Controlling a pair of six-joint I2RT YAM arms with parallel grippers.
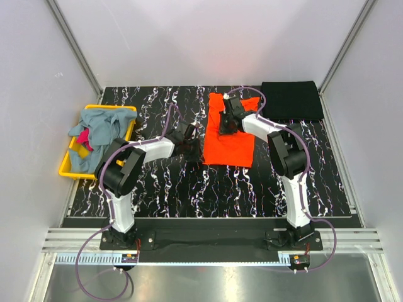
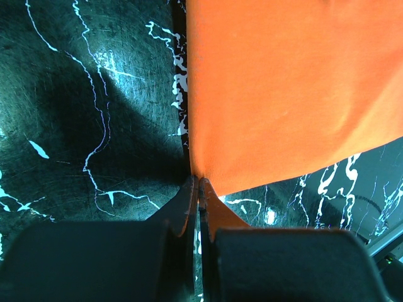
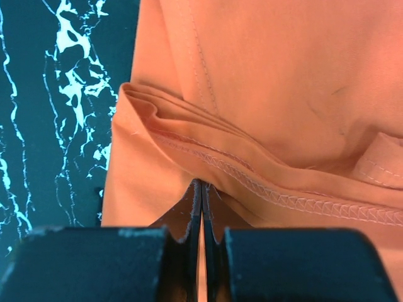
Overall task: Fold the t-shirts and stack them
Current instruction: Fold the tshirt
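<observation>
Orange t-shirt [image 1: 234, 143] lies lengthwise near-to-far; left gripper [image 2: 199, 183] and right gripper [image 3: 202, 184] pinch it.

No legible text — none anywhere.

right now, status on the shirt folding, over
Left gripper shut on a corner of the orange shirt. Right gripper shut on its bunched edge. Black shirt folded at far right, other shirts heaped in the yellow bin. Nothing blocking the fold.
</observation>
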